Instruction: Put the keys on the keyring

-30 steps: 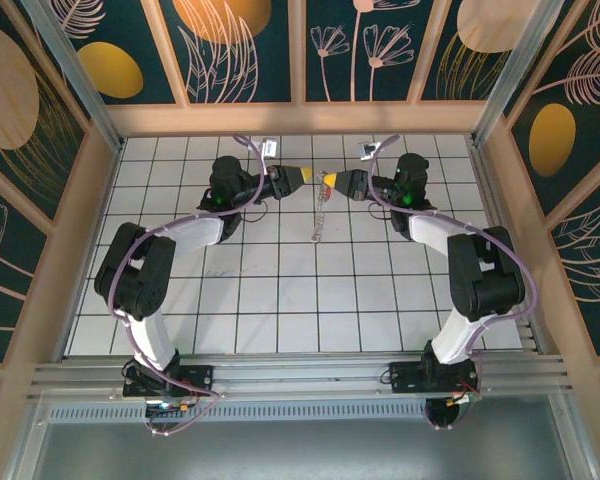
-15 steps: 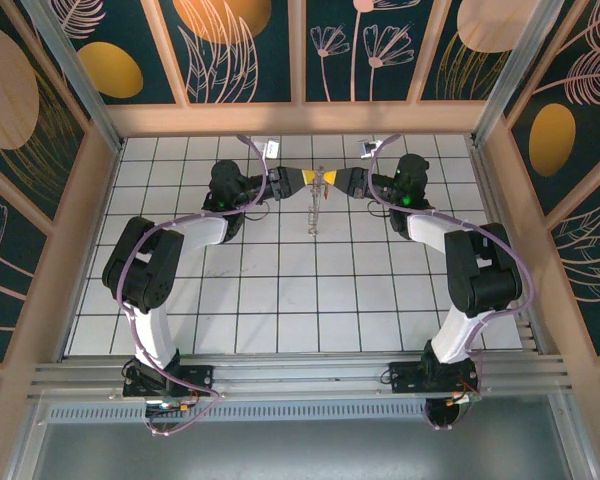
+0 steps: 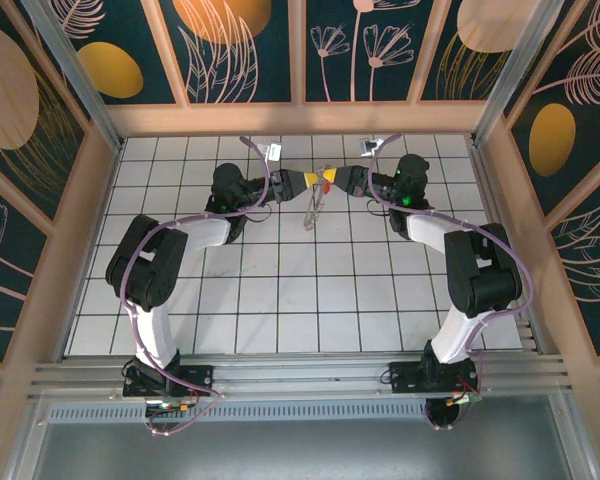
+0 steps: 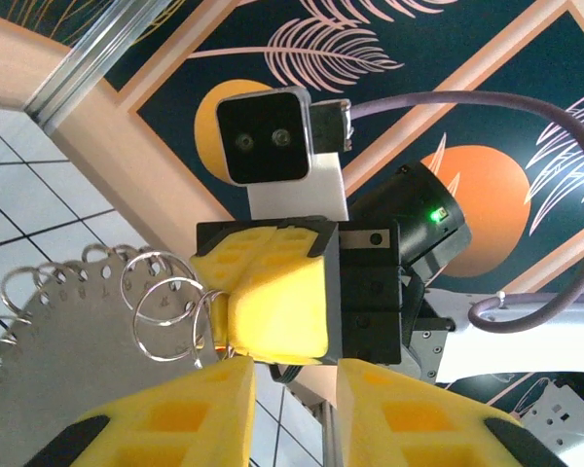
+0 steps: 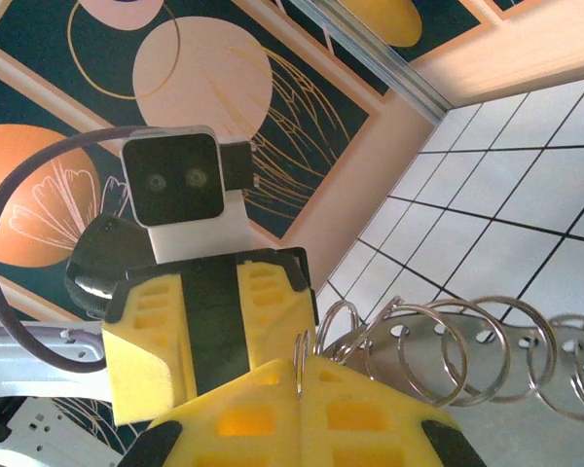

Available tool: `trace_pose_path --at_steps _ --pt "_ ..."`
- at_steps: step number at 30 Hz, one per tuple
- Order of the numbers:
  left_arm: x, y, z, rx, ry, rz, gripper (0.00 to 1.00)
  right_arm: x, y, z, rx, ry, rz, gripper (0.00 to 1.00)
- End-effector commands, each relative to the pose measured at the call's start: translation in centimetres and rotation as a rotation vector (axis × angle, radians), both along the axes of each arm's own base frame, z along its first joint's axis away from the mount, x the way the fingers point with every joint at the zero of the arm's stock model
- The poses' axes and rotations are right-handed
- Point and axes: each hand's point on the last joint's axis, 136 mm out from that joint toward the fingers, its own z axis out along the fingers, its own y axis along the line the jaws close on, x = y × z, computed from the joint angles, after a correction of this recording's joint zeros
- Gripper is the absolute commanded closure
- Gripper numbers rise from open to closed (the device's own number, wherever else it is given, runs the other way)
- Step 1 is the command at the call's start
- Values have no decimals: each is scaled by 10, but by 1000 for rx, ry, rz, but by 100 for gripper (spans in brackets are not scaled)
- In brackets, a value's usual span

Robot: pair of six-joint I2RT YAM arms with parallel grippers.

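right pincer (image 5: 302,413): yellow foam pads pressed together, nipping one wire loop of the keyring.
left pincer (image 4: 294,409): yellow pads partly apart, nothing visible between them; it stands tip to tip with the right pincer.
keyring, a thin grey metal strip carrying a row of wire loops (image 3: 311,212): hangs below the right pincer, upper end in that grip, its loops just beside the left pincer's tips.
small red-headed key: not surely made out; a red fleck (image 3: 325,180) between the pincer tips may be it.
step in hand: likely offering a loop for threading.
next move: calls for a steady hold and fine alignment of the key's hole with the loop's opening.
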Motion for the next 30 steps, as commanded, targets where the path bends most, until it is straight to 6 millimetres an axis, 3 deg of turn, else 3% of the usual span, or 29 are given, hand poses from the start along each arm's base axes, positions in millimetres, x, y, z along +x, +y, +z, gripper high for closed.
trace_pose_path --at_steps 1,20,23,27,30 --pt "-7 -4 3 -14 -32 -29 71 -10 0 40 38 -127 4 100" --pt "-9 -19 10 -19 -57 -53 80 -9 4 35 30 -118 12 100" --pt "-9 -19 12 -27 -63 -47 84 -11 4 35 25 -119 11 100" --pt "-9 -18 15 -35 -67 -37 98 -10 2 34 16 -118 -8 100" --pt "-12 -14 20 -44 -82 -26 87 -8 -3 36 13 -122 -30 100"
